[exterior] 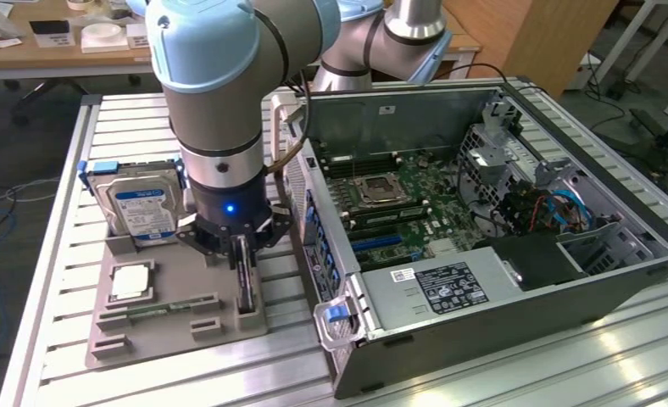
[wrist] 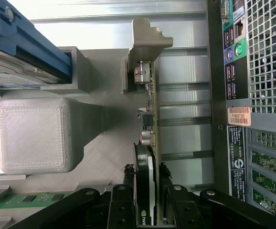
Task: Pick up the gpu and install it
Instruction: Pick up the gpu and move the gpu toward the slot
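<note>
- my gripper (exterior: 240, 246) is pinching the gpu (exterior: 245, 288), fingers (wrist: 127, 191) pressed on both flat faces near one end
- gpu stands on edge in a slot of the grey holder tray (exterior: 204, 275), just beside the open pc case (exterior: 503, 339)
- silver bracket (wrist: 145, 43) is at the far end from my grip
- i judge it light, stiff and fragile: grip the faces squarely, don't twist
</note>
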You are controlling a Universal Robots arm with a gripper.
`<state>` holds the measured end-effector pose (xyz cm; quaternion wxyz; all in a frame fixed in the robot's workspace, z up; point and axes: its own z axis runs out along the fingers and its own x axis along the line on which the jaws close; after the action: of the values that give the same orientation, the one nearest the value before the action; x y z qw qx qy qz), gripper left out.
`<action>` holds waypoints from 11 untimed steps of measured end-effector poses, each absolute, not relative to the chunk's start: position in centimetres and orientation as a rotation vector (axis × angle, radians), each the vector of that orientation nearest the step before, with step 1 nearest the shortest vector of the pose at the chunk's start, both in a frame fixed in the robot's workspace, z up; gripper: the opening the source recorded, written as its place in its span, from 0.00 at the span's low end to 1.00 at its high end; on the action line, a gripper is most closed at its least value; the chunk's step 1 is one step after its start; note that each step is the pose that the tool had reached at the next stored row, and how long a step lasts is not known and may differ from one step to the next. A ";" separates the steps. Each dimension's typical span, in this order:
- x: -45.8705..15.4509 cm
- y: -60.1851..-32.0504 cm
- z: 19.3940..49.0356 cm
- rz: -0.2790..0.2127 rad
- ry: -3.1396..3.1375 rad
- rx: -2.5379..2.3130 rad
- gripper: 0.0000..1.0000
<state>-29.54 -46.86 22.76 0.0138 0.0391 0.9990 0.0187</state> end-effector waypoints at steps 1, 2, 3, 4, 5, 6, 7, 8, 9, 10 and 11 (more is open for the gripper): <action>-29.5 -46.9 22.8 0.058 3.111 0.122 0.33; -29.5 -46.9 22.8 0.058 3.111 0.122 0.33; -29.5 -46.9 22.8 0.058 3.111 0.122 0.33; -29.5 -46.9 22.8 0.058 3.111 0.122 0.33; -29.5 -46.9 22.8 0.058 3.111 0.122 0.33; -29.5 -46.9 22.8 0.058 3.111 0.122 0.33; -29.5 -46.9 22.8 0.058 3.111 0.122 0.33; -29.5 -46.9 22.8 0.058 3.111 0.122 0.33; -29.5 -46.9 22.8 0.058 3.111 0.122 0.33; -29.5 -46.9 22.8 0.058 3.111 0.122 0.33; -29.5 -46.9 22.8 0.058 3.111 0.122 0.33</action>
<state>-29.47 -46.86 22.76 0.0139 0.0392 0.9990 0.0187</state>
